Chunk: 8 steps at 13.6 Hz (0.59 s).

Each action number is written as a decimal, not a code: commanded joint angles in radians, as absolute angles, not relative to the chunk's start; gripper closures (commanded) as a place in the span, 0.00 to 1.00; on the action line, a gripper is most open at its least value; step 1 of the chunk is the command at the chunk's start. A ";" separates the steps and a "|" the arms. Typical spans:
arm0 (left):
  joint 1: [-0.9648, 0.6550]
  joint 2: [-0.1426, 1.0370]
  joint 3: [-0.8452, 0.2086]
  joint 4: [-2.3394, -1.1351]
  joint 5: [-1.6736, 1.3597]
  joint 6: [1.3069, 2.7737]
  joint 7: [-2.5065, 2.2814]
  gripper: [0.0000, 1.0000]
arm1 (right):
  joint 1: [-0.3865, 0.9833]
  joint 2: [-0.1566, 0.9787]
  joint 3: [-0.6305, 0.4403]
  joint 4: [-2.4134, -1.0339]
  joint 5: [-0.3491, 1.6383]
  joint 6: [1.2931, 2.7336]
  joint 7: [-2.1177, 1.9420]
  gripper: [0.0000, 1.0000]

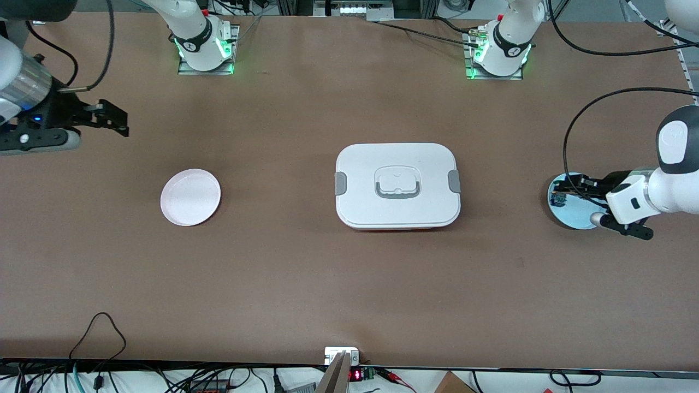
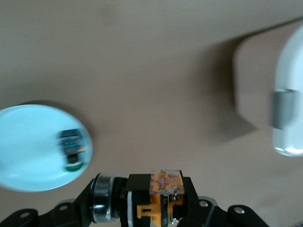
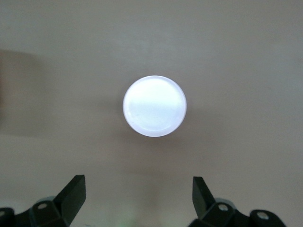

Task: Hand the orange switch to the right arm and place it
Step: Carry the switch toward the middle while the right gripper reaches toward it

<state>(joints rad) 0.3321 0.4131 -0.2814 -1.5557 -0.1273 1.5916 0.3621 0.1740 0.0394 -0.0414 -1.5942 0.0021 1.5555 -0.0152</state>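
While the left gripper (image 2: 156,208) pinches the orange switch (image 2: 163,194) above the blue plate (image 1: 570,215) at the left arm's end of the table, the right gripper (image 3: 137,196) hangs spread wide, up in the air near the pink plate (image 1: 190,197). The white lunch box (image 1: 397,185) sits between the plates.

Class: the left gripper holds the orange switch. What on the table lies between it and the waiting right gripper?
The closed white lunch box sits mid-table between the left gripper, shut on the orange switch, and the open right gripper. The pink plate lies past the box, on the right gripper's side.
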 commanded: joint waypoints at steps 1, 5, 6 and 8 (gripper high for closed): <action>0.344 0.429 -0.339 -1.526 -0.282 1.555 0.522 0.91 | 0.207 0.043 -0.046 -1.591 0.070 1.549 -0.011 0.00; 0.325 0.439 -0.419 -1.532 -0.539 1.568 0.681 0.96 | 0.209 0.103 -0.051 -1.588 0.246 1.569 -0.023 0.00; 0.321 0.455 -0.434 -1.534 -0.617 1.572 0.760 0.95 | 0.209 0.109 -0.052 -1.591 0.315 1.569 -0.021 0.00; 0.304 0.488 -0.465 -1.542 -0.768 1.615 0.955 0.95 | 0.209 0.126 -0.052 -1.594 0.449 1.574 -0.021 0.00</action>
